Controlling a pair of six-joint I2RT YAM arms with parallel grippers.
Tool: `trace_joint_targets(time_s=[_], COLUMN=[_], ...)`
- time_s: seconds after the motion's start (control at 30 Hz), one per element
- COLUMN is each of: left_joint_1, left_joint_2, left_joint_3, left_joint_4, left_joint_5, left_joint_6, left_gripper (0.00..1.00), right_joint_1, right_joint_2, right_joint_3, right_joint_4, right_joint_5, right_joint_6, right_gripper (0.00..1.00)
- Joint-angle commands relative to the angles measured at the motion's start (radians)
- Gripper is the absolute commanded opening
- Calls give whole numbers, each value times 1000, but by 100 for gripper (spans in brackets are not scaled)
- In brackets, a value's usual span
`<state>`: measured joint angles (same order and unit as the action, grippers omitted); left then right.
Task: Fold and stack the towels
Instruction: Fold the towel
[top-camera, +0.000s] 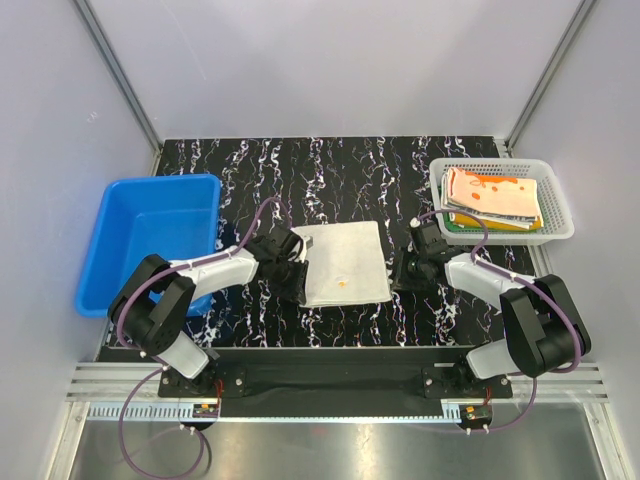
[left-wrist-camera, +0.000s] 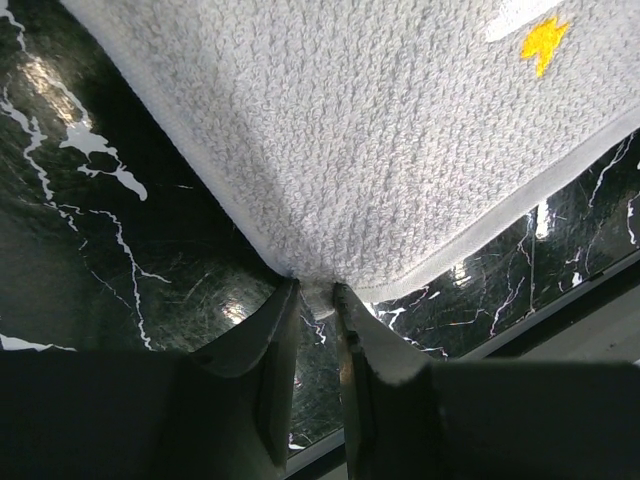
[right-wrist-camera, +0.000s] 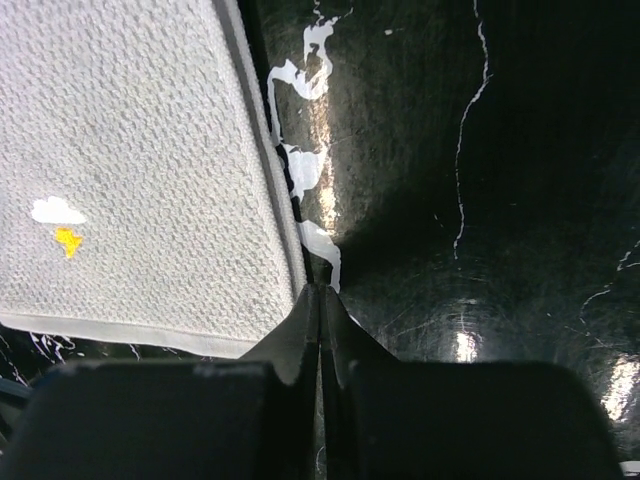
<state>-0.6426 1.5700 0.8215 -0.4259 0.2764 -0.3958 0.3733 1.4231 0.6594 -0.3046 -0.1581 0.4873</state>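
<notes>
Left gripper (top-camera: 301, 280) first: it sits just to the right of the blue plastic bin (top-camera: 160, 183), which stands at the far left of the black, white-veined counter (top-camera: 330, 170). This gripper is low over the counter at the near-left corner of a whitish-beige towel (top-camera: 345, 262). From the left wrist camera, the left gripper (left-wrist-camera: 315, 290) has its fingers (left-wrist-camera: 275, 340) drawn in narrow. The very tip of the towel's (left-wrist-camera: 380, 130) corner is pinched between them, and the rest of the cloth fans out away from the gripper.

The towel lies spread flat in the middle of the counter between the two arms, roughly square, hemmed all round. It has a small yellow mark (top-camera: 344, 281) near its front edge. Up close the weave is nubbly, and the yellow mark (right-wrist-camera: 68, 241) sits just below a small white patch (right-wrist-camera: 57, 210).

On the towel's right side is the right gripper (top-camera: 394, 274), also down near the counter. In its own wrist view the right gripper (right-wrist-camera: 320, 292) is fully closed, its fingers (right-wrist-camera: 295, 335) pressed flat together. Their tips meet right at the towel's (right-wrist-camera: 130, 150) right hem, close to the near-right corner. Whether any cloth is caught in them I cannot tell.

Further right, at the far-right corner of the counter, stands the white mesh basket (top-camera: 560, 215). It holds a stack of towels (top-camera: 495, 205): a cream towel with orange print (top-camera: 490, 188) is on top, with yellow and green edges showing beneath it.
</notes>
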Motion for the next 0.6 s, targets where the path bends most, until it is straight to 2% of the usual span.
trace_joint_targets(time_s=[0.0,0.1,0.13,0.23,0.3,0.4,0.57], left_joint_1=[-6,-9,-9,-11,-14,-15,-17], left_joint_2=[-33,-31,-31,-28,-24,-21,-22], left_joint_3=[-7,-7,-7,-7,-7,-5,-7], left_joint_4=[7,13,15,16,15,16,16], left_joint_5=[-45,-40,-42,-45,-51,-52,-55], left_joint_6=[-6,-6,-8,-11,-11,-12,-15], left_gripper=[25,25,25,25,25,25,25], right_joint_1=[10,9,10,9,13,29,76], right_joint_2=[-1,-21,-45,-88,-95,-89,-46], right_joint_3=[12,34,40,55,52,33,22], right_joint_4=[5,-11,-36,-71,-80,-70,-27], right_joint_5=[40,38,42,32,14,0,-8], right_joint_6=[2,-10,-7,8,10,19,39], right_gripper=[0,4,13,25,29,31,28])
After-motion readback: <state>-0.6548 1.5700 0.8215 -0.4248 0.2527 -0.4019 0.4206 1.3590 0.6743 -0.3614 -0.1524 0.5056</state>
